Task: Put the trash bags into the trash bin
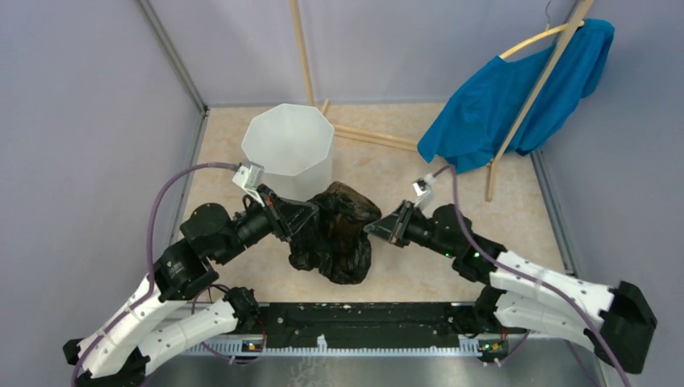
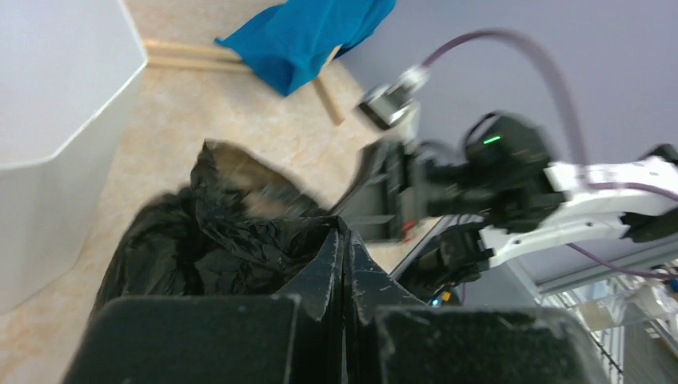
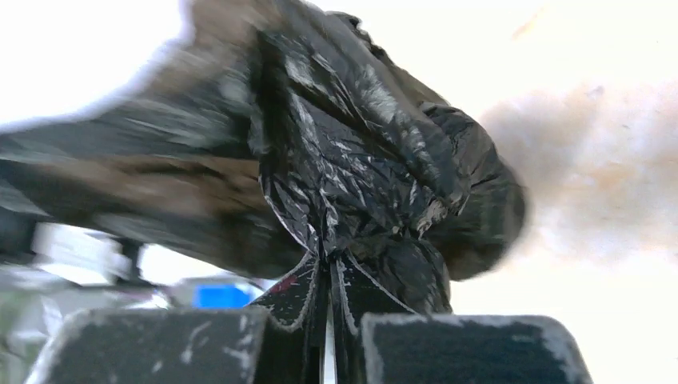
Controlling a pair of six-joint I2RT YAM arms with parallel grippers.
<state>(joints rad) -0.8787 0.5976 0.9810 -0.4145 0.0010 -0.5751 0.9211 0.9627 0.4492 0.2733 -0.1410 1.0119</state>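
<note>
A crumpled glossy black trash bag (image 1: 336, 234) hangs between my two grippers, in front of the white faceted trash bin (image 1: 289, 149). My left gripper (image 1: 310, 216) is shut on the bag's left edge; in the left wrist view its tips (image 2: 344, 232) pinch the black film (image 2: 216, 240). My right gripper (image 1: 371, 228) is shut on the bag's right edge; in the right wrist view the tips (image 3: 328, 260) clamp a gathered fold of the bag (image 3: 352, 160). The bin's wall also shows at the left of the left wrist view (image 2: 56, 120).
A blue cloth garment (image 1: 516, 97) hangs on a wooden rack (image 1: 528, 101) at the back right. Wooden slats (image 1: 371, 135) lie on the floor behind the bin. Purple walls enclose the beige floor on three sides.
</note>
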